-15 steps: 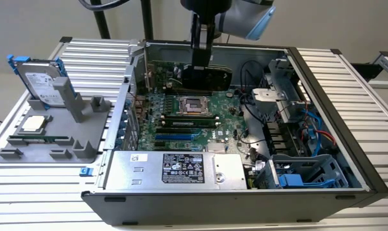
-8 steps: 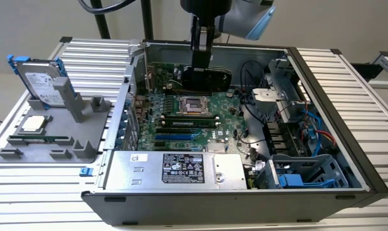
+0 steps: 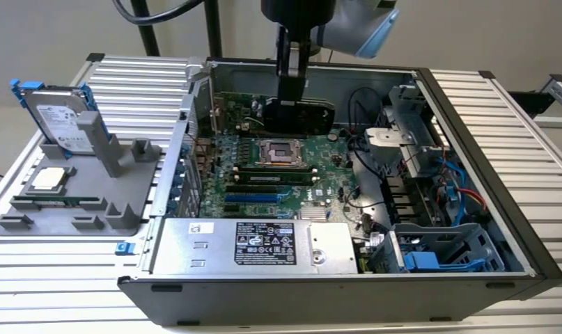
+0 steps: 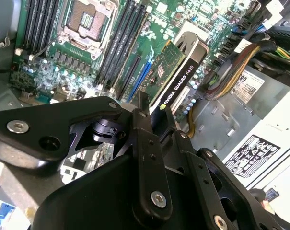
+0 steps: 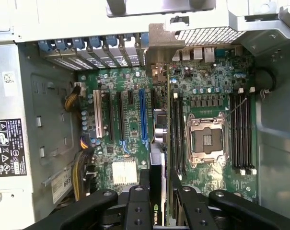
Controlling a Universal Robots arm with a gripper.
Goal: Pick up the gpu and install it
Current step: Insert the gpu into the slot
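Open case point(image 3: 466, 125), gripper point(image 5: 160, 184) clasping gpu point(image 4: 176, 72)

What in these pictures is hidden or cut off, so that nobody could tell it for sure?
- Exterior view: the arm is cut off by the top edge above the gripper.
- First wrist view: the gpu is seen edge-on, so whether it sits in a slot of the motherboard cannot be told.
- Second wrist view: the gripper's linkage hides the near end of the gpu.

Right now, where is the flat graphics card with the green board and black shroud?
The gpu is held on edge by the gripper inside the open computer case, above the motherboard, beside the empty processor socket.
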